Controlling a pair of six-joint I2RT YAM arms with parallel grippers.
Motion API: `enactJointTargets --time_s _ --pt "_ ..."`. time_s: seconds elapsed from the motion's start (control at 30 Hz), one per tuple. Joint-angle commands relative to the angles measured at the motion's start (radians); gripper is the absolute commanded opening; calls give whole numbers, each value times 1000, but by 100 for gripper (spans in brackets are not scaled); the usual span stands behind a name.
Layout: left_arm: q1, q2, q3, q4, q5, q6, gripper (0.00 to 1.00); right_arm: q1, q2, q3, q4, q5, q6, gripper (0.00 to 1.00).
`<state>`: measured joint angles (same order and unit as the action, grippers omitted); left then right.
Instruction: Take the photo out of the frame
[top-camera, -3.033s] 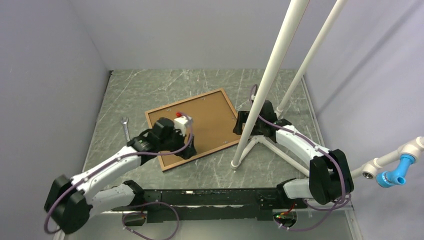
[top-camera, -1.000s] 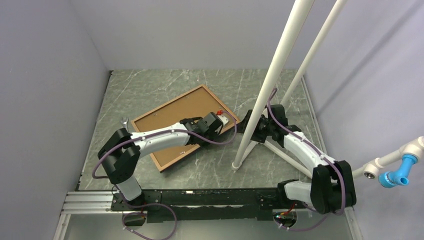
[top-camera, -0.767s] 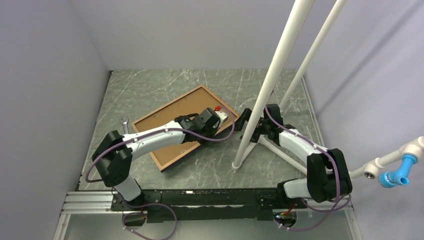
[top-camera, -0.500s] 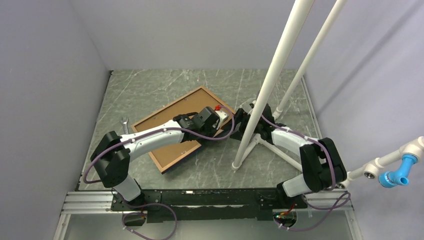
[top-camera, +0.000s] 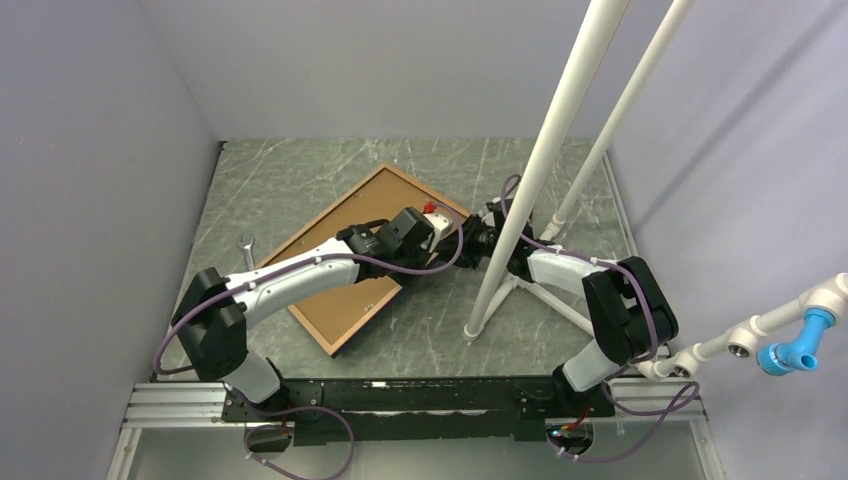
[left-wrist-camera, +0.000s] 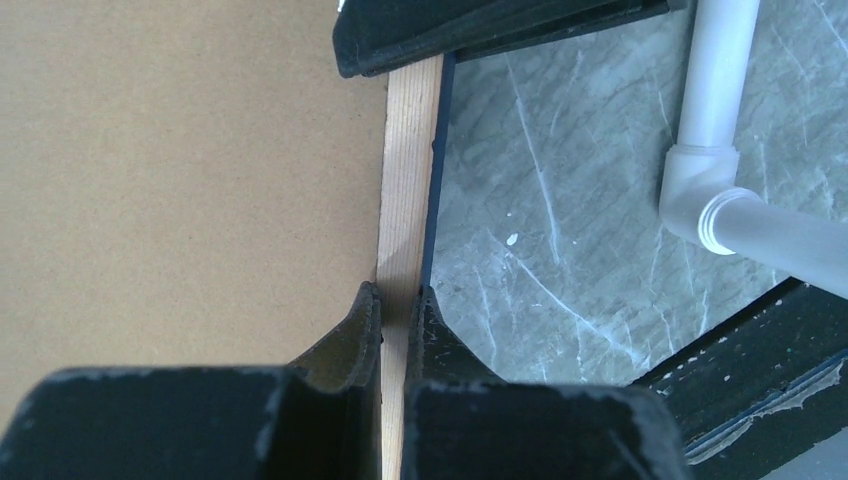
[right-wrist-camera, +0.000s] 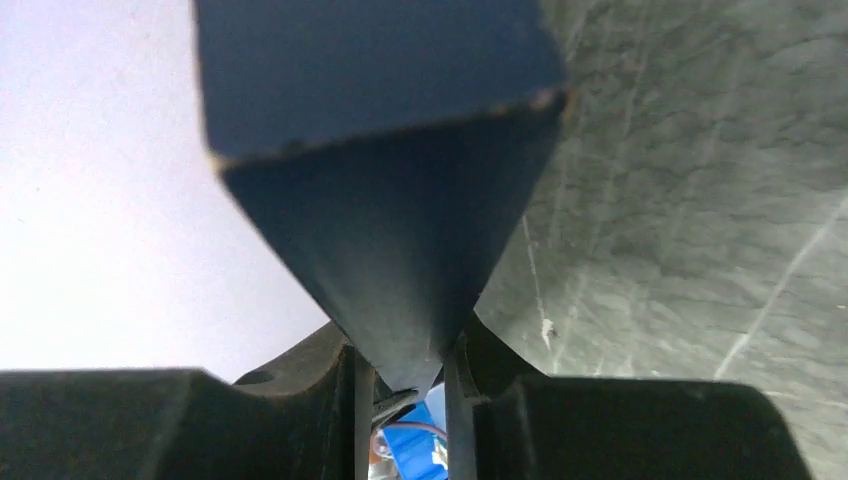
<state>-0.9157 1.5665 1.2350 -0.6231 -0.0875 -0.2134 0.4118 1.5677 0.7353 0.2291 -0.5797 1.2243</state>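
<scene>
The frame (top-camera: 345, 262) sits askew near the middle of the surface (top-camera: 300, 170), brown back up, so the photo is out of sight. Partway along the frame's lower right side, the left tool (top-camera: 443, 230) is clenched on the light wood rim (left-wrist-camera: 410, 180). The right tool (top-camera: 478, 238) grasps the dark blue edge (right-wrist-camera: 380, 150) just beside it. A white pole (top-camera: 530, 170) stands close by, toward the right edge.
</scene>
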Motion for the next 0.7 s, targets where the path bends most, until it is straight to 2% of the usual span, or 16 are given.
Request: enactJointTargets --time_s 0.0,0.07,0.17,0.4,0.5,0.67 --pt "-9 -77 58 -47 -38 -56 17 30 -8 71 -30 90 19 0" --pt "-21 -89 54 -82 -103 -79 35 33 -19 96 -104 128 31 0" --pt "-52 -114 29 -127 -233 -122 56 34 -38 113 -159 149 84 0" --pt "-199 -74 4 -277 -573 -180 86 46 -63 177 -312 191 155 0" --pt "-234 -5 4 -342 -689 -182 89 54 -60 199 -339 195 167 0" --pt "-240 47 -2 -348 -801 -131 83 74 -76 201 -352 210 191 0"
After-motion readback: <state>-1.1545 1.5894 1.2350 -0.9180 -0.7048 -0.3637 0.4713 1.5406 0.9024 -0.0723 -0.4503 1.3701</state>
